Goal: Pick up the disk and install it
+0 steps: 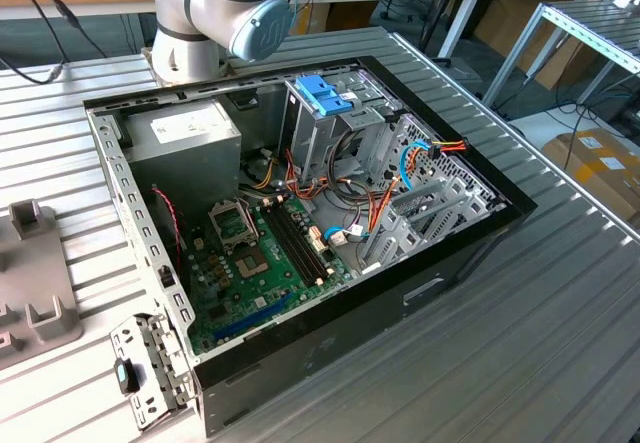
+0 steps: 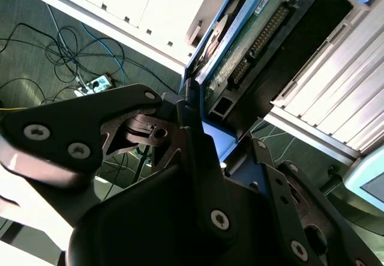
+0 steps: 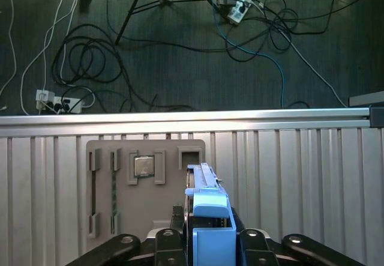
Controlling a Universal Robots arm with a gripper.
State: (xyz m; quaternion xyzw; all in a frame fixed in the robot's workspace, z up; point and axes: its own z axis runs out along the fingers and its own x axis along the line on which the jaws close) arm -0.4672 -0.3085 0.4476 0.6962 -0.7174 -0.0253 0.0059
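The ribbed aluminium table (image 3: 300, 176) lies beyond the tips of the black linkage gripper (image 3: 210, 248). In the exterior view the open black computer case (image 1: 300, 348) rests on it. A flat grey plastic fixture tray (image 3: 150, 212) sits just past the tips. The gripper pinches the disk (image 3: 209, 209), a dark drive in a bright blue carrier, edge-on, its long axis pointing straight out from the palm.

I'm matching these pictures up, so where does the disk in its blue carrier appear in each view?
First wrist view: the disk is held in the gripper, overlapping the edge of the grey holder plate.
Second wrist view: the disk, circuit side showing, reaches away from the gripper.
Exterior view: find the grey holder plate on the exterior view's left.
Shared landmark: that plate, in the exterior and first wrist views.
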